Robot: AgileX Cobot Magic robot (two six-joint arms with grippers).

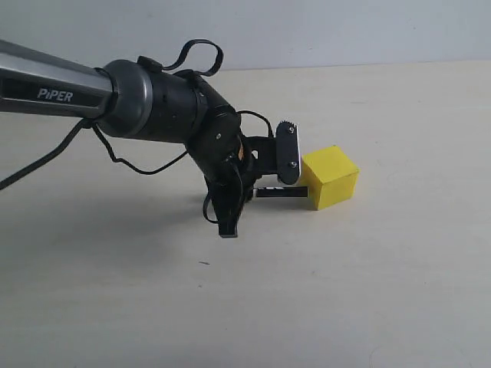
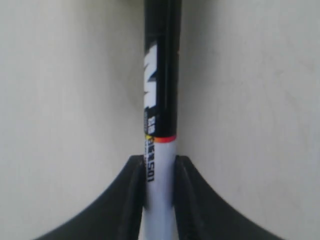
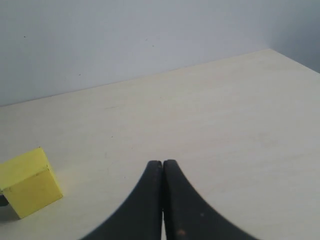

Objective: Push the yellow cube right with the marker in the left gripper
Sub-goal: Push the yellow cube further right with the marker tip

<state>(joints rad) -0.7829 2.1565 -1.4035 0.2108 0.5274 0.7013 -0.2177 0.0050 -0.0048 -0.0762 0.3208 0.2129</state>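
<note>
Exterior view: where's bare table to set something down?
Bare table right of the yellow cube, plus the wide strip nearer the camera than the left tool. Crowded between tool and cube, where the held marker reaches.

A pale beige table (image 1: 383,291) fills most of the frame, matte and evenly lit, with a soft shadow at centre left. A plain grey-white wall (image 1: 345,31) spans the top.
</note>
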